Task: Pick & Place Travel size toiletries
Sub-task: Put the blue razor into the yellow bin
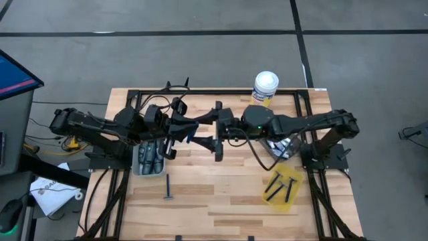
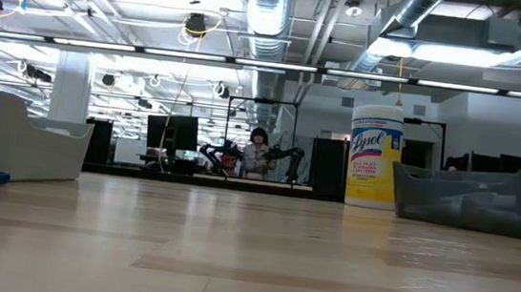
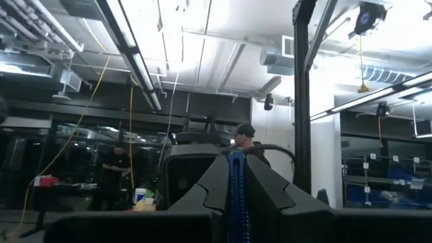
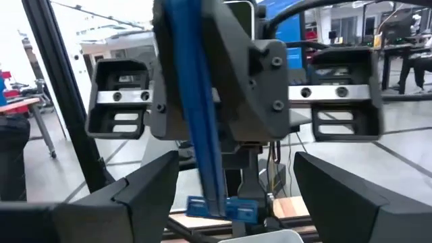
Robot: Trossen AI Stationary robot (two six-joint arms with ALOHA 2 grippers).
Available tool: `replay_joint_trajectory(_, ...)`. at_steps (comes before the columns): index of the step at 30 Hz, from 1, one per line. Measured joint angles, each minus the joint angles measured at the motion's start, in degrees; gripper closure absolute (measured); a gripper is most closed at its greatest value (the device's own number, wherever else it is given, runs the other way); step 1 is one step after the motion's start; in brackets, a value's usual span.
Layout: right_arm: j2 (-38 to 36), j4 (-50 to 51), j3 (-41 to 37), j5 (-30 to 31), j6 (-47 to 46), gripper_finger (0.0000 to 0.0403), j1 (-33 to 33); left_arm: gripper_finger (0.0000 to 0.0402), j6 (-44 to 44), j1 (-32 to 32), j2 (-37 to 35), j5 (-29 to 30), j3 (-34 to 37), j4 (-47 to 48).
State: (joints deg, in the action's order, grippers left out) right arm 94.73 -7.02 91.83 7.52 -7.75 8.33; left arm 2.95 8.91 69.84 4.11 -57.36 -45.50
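Blue plastic runs straight up between our left gripper's closed fingers: it is clamped on a thin blue razor, lifted clear above the middle of the wooden table. In the right wrist view the razor's long handle stands nearly vertical in front of the left gripper's body, its crossbar head at the lower end.

Our right gripper sits just across from it, at about the same height, fingers spread wide and holding nothing. The razor lies directly ahead of that open gripper, between its two fingers' lines, so we judge a hand-over is in progress; the right arm is the nearer one to receive it, and its fingers would have to close across the handle's long axis.

Other toiletries are on the table: dark grey oval pieces fill the grey tray under the left arm, one razor lies loose on the wood beside it, and three dark razors rest in a yellow tray by the right arm.
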Motion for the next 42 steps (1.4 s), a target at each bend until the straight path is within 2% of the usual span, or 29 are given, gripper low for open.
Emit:
replay_joint_trajectory(6,0.1,1.4,0.9,-2.9,0.0,0.0121,-1.1,0.0383,-0.6,0.0,0.1,-2.1,0.0,0.1)
replay_joint_trajectory(10,0.1,2.1,0.9,-4.9,-1.5,0.0149,-2.0,0.0383,-0.6,0.0,0.8,-2.2,0.0,0.3)
replay_joint_trajectory(13,0.1,2.8,0.9,-6.7,-2.6,0.0192,-2.8,0.0383,-0.8,0.0,0.8,-2.0,0.0,-0.1)
replay_joint_trajectory(20,0.1,4.1,0.9,-7.9,-3.7,0.0331,-3.8,0.0383,-1.0,-0.1,0.9,-1.4,0.0,0.2)
replay_joint_trajectory(23,0.0,4.9,0.9,-8.1,-3.0,0.0377,-4.1,0.0383,-0.7,-0.2,0.9,-0.6,0.0,0.0)
replay_joint_trajectory(29,-0.9,6.8,0.9,-7.2,-2.5,0.0379,-4.1,0.0361,0.7,-0.2,0.9,-0.5,0.0,-0.1)
replay_joint_trajectory(34,-4.0,9.5,0.7,-6.0,-0.7,0.0379,-3.6,0.0312,1.9,-0.1,0.5,-0.1,-0.2,1.0)
replay_joint_trajectory(36,-6.2,10.5,0.7,-4.5,-0.7,0.0379,-3.6,0.0288,2.0,0.1,0.5,-1.7,-0.1,1.7)
replay_joint_trajectory(39,-9.6,16.4,1.0,-1.6,-0.3,0.0379,-3.9,0.0249,1.9,0.4,0.7,-2.4,0.0,2.8)
replay_joint_trajectory(42,-12.4,27.6,0.8,0.7,-0.2,0.0379,-3.3,0.0209,2.2,0.8,-0.5,-2.1,0.0,6.4)
